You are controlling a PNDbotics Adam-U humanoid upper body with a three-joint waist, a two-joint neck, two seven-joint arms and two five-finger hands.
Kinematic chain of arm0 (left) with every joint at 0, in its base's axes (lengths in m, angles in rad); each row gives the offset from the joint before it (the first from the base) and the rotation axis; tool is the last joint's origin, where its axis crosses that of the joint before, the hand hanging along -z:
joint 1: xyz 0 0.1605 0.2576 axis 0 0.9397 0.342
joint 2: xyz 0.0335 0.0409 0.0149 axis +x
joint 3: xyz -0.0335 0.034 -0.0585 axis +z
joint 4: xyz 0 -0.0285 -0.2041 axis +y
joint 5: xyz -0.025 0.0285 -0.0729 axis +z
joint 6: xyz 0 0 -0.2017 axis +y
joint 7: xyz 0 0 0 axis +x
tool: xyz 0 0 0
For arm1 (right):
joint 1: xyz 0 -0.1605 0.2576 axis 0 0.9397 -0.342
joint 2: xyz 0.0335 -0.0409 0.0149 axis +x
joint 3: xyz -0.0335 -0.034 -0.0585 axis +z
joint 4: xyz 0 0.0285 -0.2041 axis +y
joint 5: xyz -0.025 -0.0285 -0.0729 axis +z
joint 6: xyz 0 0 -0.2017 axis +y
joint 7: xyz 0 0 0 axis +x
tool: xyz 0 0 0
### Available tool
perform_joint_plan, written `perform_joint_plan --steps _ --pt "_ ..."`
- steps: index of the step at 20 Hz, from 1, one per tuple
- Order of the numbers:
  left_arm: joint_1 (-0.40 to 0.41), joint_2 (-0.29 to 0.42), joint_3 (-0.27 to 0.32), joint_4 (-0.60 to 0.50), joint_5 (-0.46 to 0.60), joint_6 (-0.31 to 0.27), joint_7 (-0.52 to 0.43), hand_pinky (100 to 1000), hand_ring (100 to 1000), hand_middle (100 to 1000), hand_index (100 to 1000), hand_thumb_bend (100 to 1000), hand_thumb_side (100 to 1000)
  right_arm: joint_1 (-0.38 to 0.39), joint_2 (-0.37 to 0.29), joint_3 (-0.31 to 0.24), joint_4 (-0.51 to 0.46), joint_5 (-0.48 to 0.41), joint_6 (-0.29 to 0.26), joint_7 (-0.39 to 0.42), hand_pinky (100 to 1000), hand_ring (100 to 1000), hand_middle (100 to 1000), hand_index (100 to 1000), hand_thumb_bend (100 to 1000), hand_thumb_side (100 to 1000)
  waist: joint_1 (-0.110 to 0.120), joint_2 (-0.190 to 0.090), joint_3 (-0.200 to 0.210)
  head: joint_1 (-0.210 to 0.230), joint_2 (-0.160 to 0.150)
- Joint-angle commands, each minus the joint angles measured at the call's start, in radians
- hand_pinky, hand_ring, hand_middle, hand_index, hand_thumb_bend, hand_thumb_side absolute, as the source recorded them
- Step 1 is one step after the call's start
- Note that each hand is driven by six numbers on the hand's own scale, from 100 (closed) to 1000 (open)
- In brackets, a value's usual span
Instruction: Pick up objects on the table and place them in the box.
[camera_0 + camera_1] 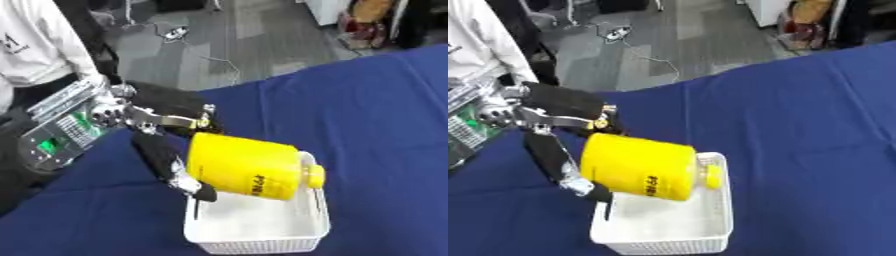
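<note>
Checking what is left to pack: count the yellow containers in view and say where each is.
1. The yellow container is held on its side by the left hand above the white basket. The container hides part of the basket's inside.

I see the yellow bottle (245, 167) blocking the white box's (262, 240) far end; blue tabletop (385, 125) right lies open.
</note>
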Motion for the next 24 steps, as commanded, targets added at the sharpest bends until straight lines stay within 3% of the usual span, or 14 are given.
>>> perform_joint_plan --steps 1,2,4,5,6,7,10,17,24 --pt "-0.02 0.01 0.004 0.025 -0.028 -0.011 0.013 100 222 236 481 208 803 -0.013 -0.009 -0.002 -0.01 0.005 -0.002 -0.003 289 394 481 644 100 1000 -0.008 -0.014 -0.001 0.012 -0.011" --pt "-0.021 0.008 0.002 0.031 -0.034 -0.016 0.01 170 325 335 542 268 805 -0.013 -0.009 -0.001 -0.01 0.005 -0.002 -0.003 289 394 481 644 100 1000 -0.008 -0.014 -0.002 0.012 -0.011" --pt "-0.022 0.006 -0.005 0.041 -0.05 -0.026 -0.011 404 562 559 703 417 879 -0.014 -0.008 -0.001 -0.01 0.005 -0.001 -0.003 289 394 481 644 100 1000 -0.008 -0.014 -0.003 0.013 -0.011" --pt "-0.023 0.005 -0.009 0.047 -0.06 -0.028 -0.029 495 637 629 744 459 915 -0.014 -0.008 -0.001 -0.01 0.005 -0.001 -0.003 289 394 481 644 100 1000 -0.008 -0.014 -0.003 0.013 -0.01" --pt "-0.025 0.003 -0.01 0.051 -0.068 -0.031 -0.045 495 637 629 744 459 915 -0.014 -0.008 -0.001 -0.01 0.006 -0.001 -0.003 289 394 481 644 100 1000 -0.008 -0.014 -0.003 0.013 -0.01" --pt "-0.025 0.002 -0.011 0.055 -0.076 -0.031 -0.063 600 753 746 814 543 973 -0.014 -0.008 -0.001 -0.01 0.006 -0.001 -0.003 289 394 480 644 100 1000 -0.007 -0.014 -0.004 0.013 -0.01" --pt "-0.028 -0.003 -0.008 0.061 -0.08 -0.034 -0.094 652 809 801 855 590 1000 -0.014 -0.008 -0.001 -0.01 0.007 -0.002 -0.004 289 393 480 643 100 1000 -0.007 -0.014 -0.003 0.012 -0.01" --pt "-0.03 -0.006 -0.001 0.062 -0.059 -0.029 -0.115 663 820 816 870 686 1000 -0.015 -0.007 -0.001 -0.01 0.01 -0.001 -0.006 289 393 480 643 100 1000 -0.007 -0.015 -0.004 0.013 -0.009" --pt "-0.025 -0.006 0.015 0.055 -0.049 -0.024 -0.105 656 818 816 873 696 1000 -0.014 -0.008 -0.001 -0.01 0.012 -0.001 -0.008 289 393 480 643 100 1000 -0.007 -0.015 -0.003 0.012 -0.01"
